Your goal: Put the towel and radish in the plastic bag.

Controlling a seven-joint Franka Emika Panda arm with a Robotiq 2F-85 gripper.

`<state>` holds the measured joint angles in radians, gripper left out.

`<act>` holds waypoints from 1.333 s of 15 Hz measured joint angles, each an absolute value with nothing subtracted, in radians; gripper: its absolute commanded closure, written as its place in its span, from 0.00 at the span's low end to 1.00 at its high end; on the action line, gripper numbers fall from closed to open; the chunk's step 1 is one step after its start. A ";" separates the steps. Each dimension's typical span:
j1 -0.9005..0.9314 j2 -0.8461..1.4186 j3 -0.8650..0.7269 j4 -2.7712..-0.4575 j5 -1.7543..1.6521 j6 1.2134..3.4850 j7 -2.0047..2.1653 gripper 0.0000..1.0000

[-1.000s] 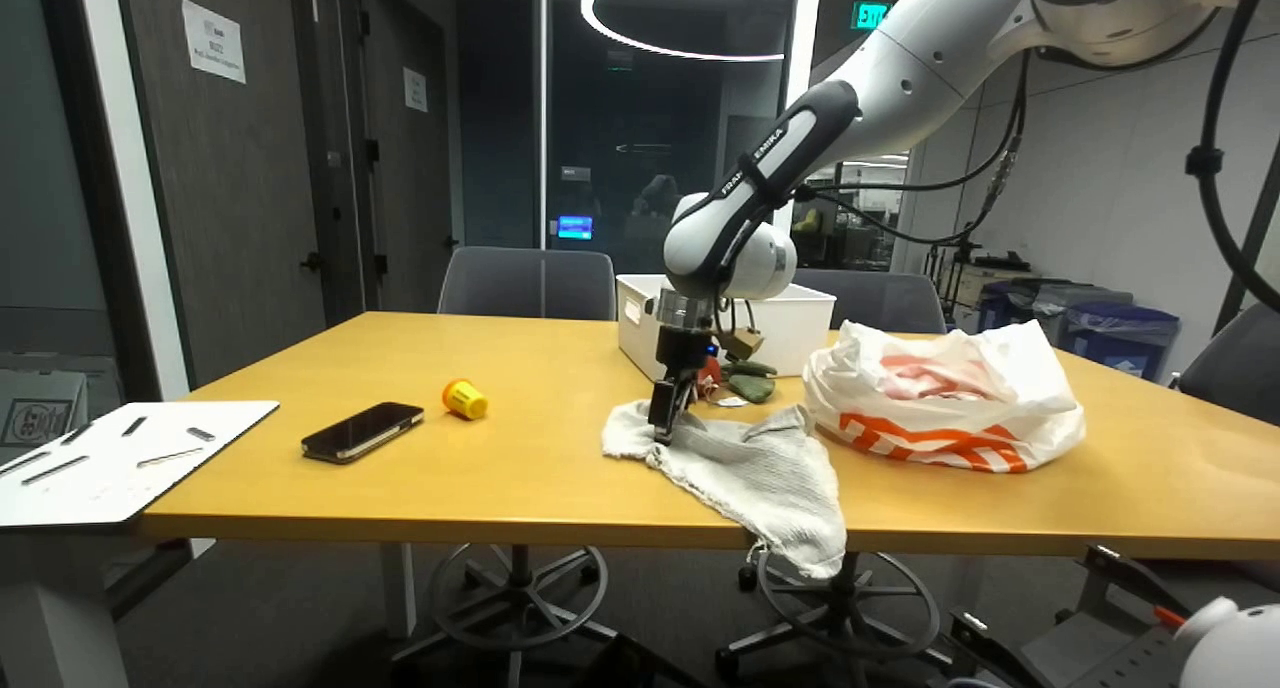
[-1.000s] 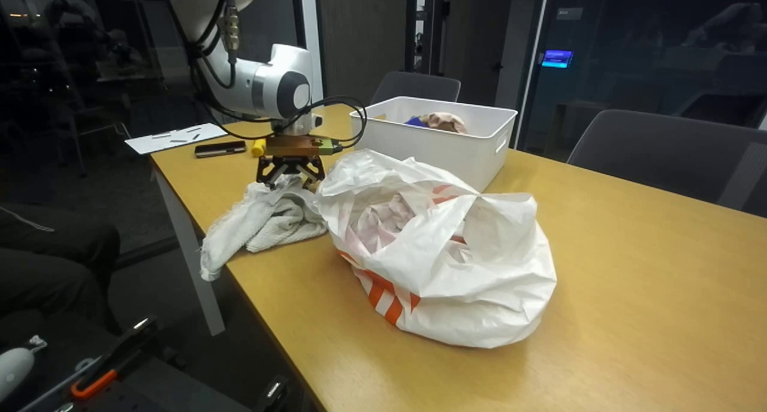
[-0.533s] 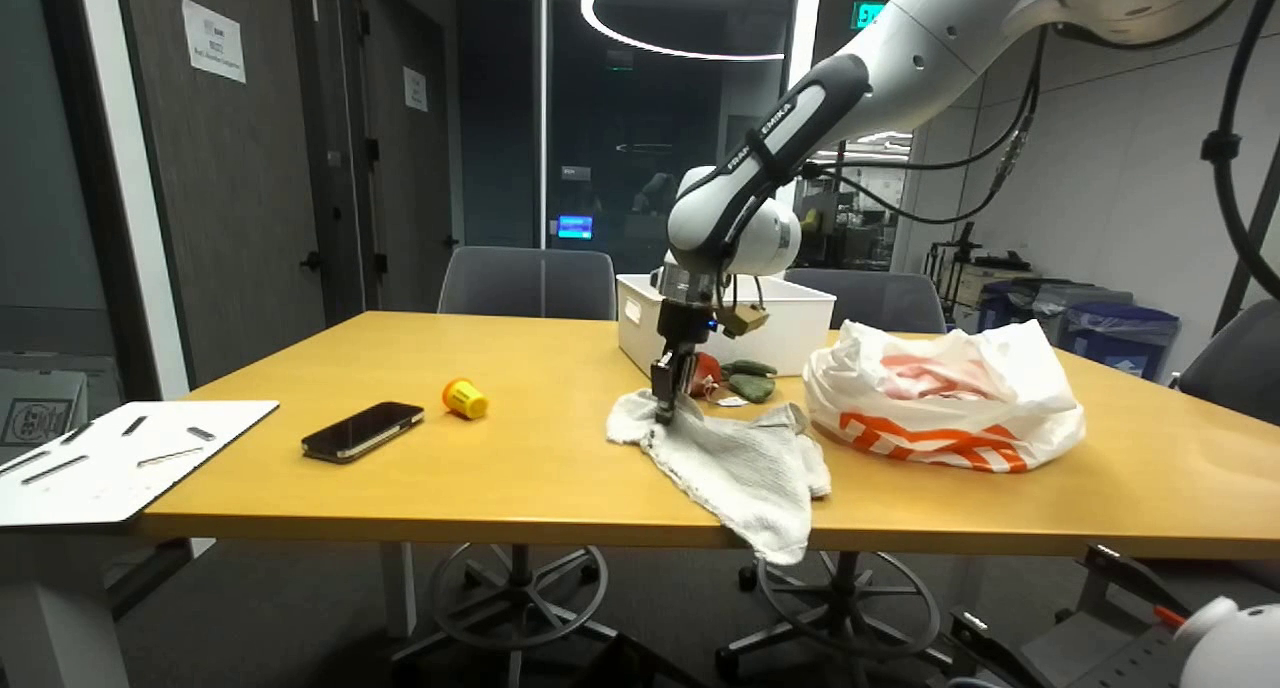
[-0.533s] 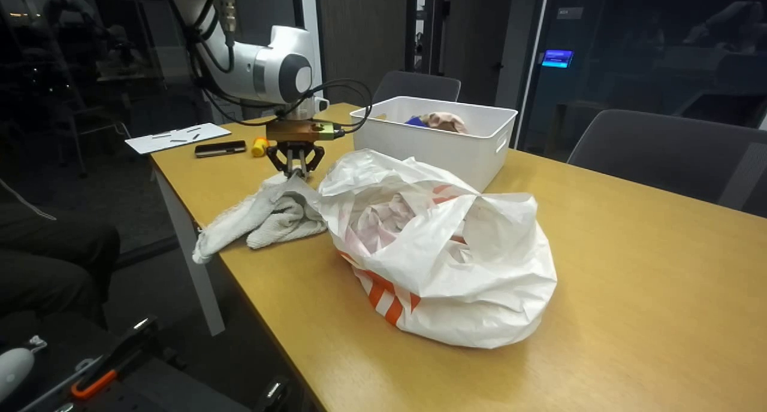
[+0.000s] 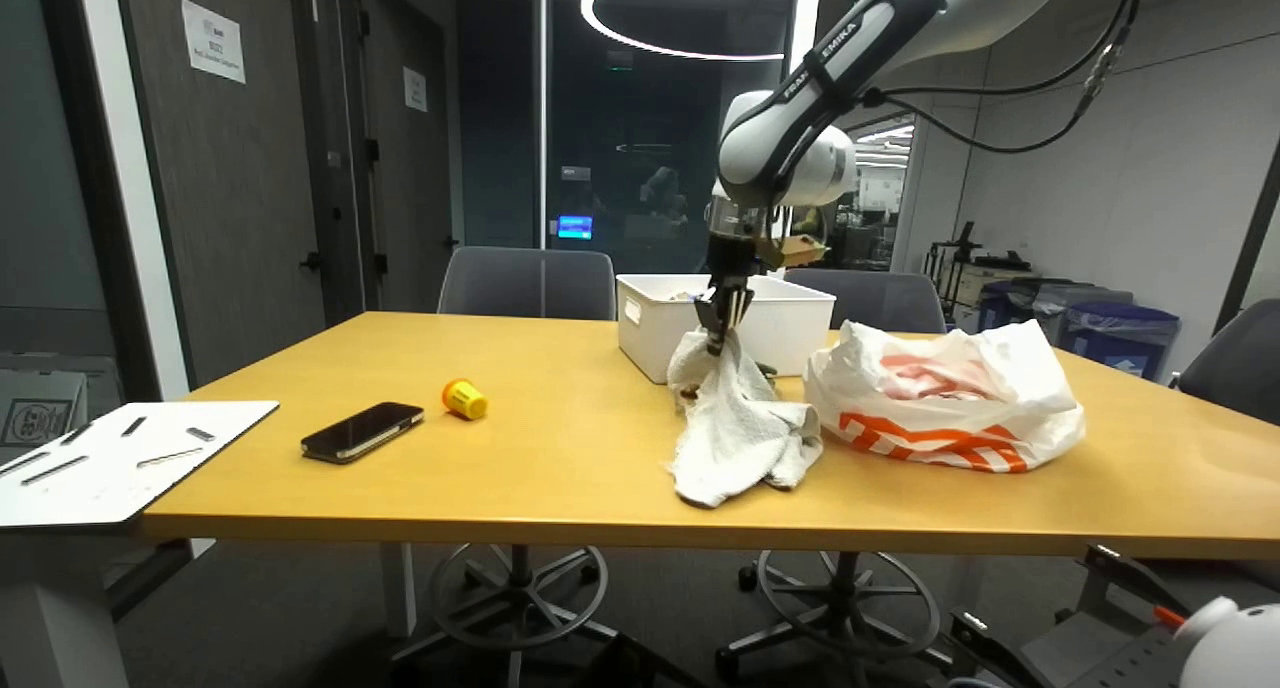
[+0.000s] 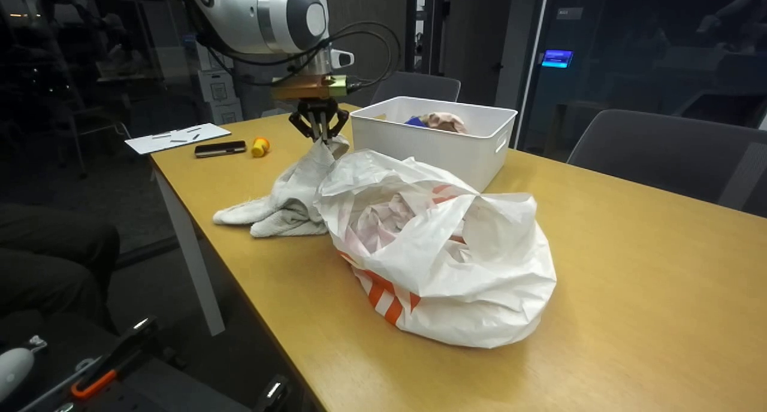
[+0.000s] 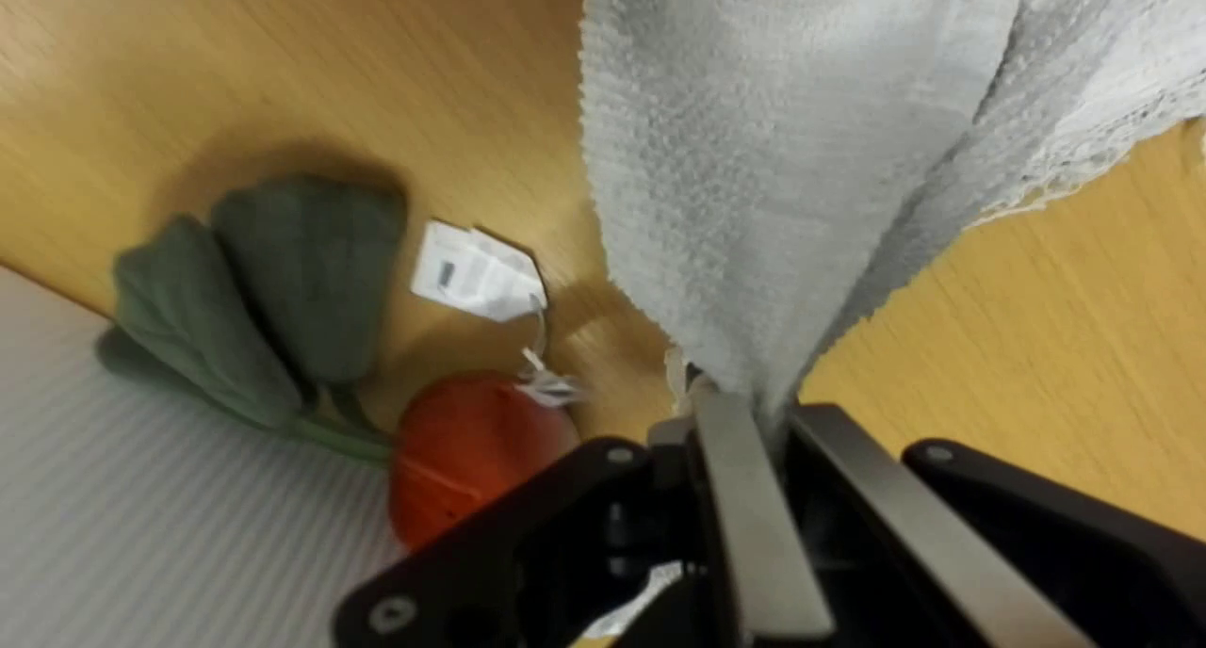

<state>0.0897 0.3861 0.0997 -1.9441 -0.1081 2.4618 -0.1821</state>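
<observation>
The whitish-grey towel (image 5: pixel 745 438) is pinched near one end by my gripper (image 5: pixel 717 346). From the jaws it hangs down, its lower part still lying on the table, as both exterior views show. In the wrist view the towel (image 7: pixel 754 158) comes to a point between the fingertips, shut on it. The red radish (image 7: pixel 480 450) with dark green leaves lies on the table beside the gripper, partly behind a finger link. The towel mostly hides it in an exterior view. To the towel's side stands the white plastic bag (image 6: pixel 443 280) with orange print, its mouth slack and crumpled.
Close behind the gripper is a white bin (image 6: pixel 431 151) with cloth-like things inside. A paper tag (image 7: pixel 480 271) is tied to the radish. On the table are also a phone (image 5: pixel 363 432), a yellow cup-like piece (image 5: pixel 465 399) and a whiteboard (image 5: pixel 130 448).
The gripper has closed on the towel, then risen and moved toward the bin and bag. The towel's corner that hung over the table edge has been drawn up onto the tabletop.
</observation>
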 measured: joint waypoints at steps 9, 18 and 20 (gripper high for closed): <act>0.078 0.193 0.126 -2.187 0.194 2.179 -0.263 0.99; 0.036 0.334 0.166 -2.260 0.419 2.367 -0.415 0.45; 0.037 0.323 0.166 -2.262 0.408 2.384 -0.401 0.29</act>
<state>0.0373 0.3230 0.1660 -2.2619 0.4076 2.3838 -0.4007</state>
